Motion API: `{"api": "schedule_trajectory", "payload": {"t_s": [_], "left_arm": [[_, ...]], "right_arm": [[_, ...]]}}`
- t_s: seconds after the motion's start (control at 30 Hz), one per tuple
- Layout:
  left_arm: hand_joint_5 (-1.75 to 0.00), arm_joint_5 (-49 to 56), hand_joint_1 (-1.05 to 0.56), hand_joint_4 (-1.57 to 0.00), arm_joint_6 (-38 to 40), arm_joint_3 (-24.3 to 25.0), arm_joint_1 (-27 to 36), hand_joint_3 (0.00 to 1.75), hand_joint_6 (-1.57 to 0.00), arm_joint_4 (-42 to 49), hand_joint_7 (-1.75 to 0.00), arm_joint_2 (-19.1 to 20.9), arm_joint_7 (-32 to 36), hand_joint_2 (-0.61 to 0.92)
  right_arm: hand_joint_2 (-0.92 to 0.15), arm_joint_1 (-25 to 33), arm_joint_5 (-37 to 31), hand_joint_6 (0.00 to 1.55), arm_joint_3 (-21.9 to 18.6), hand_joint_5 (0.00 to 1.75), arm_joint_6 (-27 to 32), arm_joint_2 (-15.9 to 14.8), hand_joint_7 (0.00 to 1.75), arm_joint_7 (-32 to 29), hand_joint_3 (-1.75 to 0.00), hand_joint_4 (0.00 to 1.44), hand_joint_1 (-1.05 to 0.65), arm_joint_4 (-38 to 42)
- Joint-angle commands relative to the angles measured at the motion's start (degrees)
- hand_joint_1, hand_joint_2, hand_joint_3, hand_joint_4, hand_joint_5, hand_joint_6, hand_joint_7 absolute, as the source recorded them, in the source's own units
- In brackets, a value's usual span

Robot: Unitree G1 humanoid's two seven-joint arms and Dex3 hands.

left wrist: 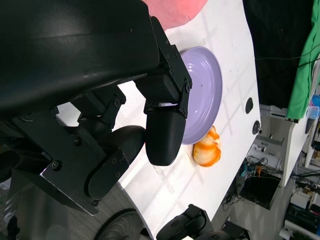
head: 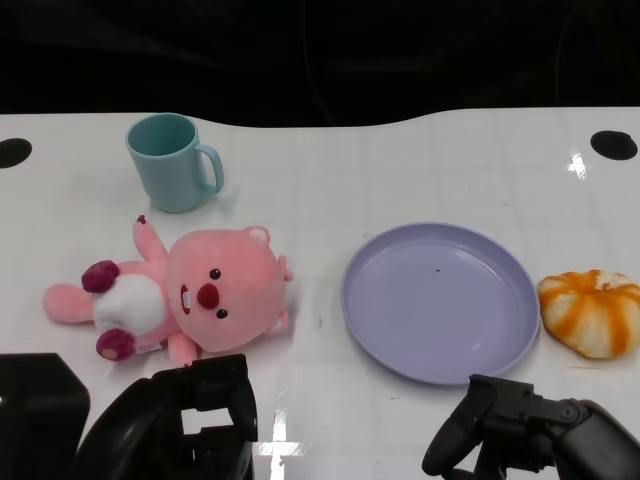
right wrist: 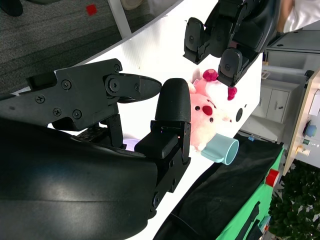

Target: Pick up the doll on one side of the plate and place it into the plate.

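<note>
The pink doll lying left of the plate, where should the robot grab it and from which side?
Probably by the big round head of the pink doll, coming from the near side with the left hand just below it. The doll lies flat on its back, and its head is the bulkiest part and nearest that hand.

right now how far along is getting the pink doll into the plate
Nothing looks done yet. The pink plush doll lies on the white table, beside the round lilac plate, which holds nothing. Neither black hand holds anything: the left hand is near the doll, the right hand near the plate. Grasping, lifting and placing all remain.
</note>
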Motion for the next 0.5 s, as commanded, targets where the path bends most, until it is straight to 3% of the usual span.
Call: {"api": "schedule_trajectory", "payload": {"t_s": [0.03,0.5], "left_arm": [[-1.75,0.3,-0.17,-0.95,-0.34,0.33,-0.18,1.55,-0.83,-0.1,-1.7,0.6,0.19,0.3],[-1.75,0.31,-0.17,-0.95,-0.48,0.41,-0.12,1.54,-0.83,0.15,-1.69,0.57,0.08,0.31]], "right_arm": [[-0.92,0.0,0.14,0.6,-0.7,1.57,-0.13,-0.43,1.28,-0.04,-0.35,0.67,-0.28,-0.49],[-0.92,-0.02,0.1,0.6,-0.68,1.57,0.05,-0.45,1.28,-0.03,-0.35,0.67,-0.27,-0.74]]}}
